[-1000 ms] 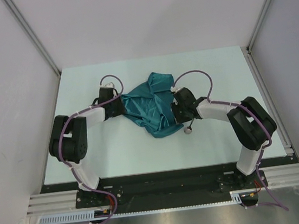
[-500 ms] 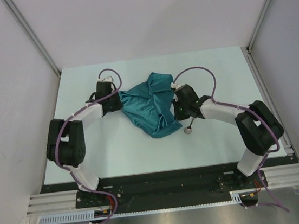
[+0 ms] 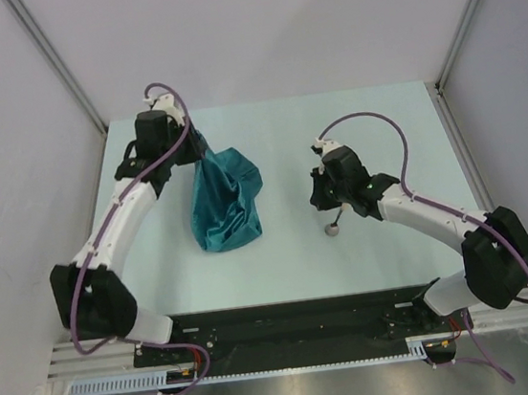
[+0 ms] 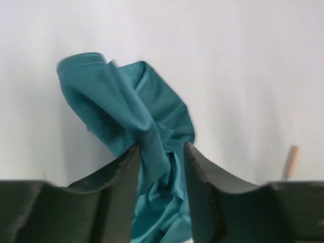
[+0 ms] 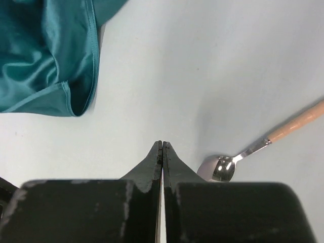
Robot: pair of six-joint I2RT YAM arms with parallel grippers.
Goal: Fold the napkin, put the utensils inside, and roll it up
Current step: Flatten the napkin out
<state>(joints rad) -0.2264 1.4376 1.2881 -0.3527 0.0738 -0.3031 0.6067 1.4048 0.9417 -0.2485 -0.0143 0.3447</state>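
Far left: pinching a thick wad of the napkin (image 3: pixel 224 202) in the left gripper (image 4: pixel 161 152), with cloth jammed between both jaws and hanging crumpled at left of centre. Cannot tell whether touching the table (image 3: pixel 380 125) at the low end. Judged not folded yet, not even flat.

To do this step well: lower and sweep toward centre so as to lay the hanging part out smooth. Release only with the cloth spread, never in a heap. Then regrip by one clean corner or edge, not a wad, for a straight fold line.

Centre: bare table, well apart from the cloth.

Right: right gripper (image 5: pixel 162 152) pressed fully together, holding nothing, poised just beside the spoon (image 5: pixel 283 130). Spoon flat on the table, metal bowl nearest the tips, tan handle pointing away. Best left alone until after folding. Better to open this side first and take the opposite corner.
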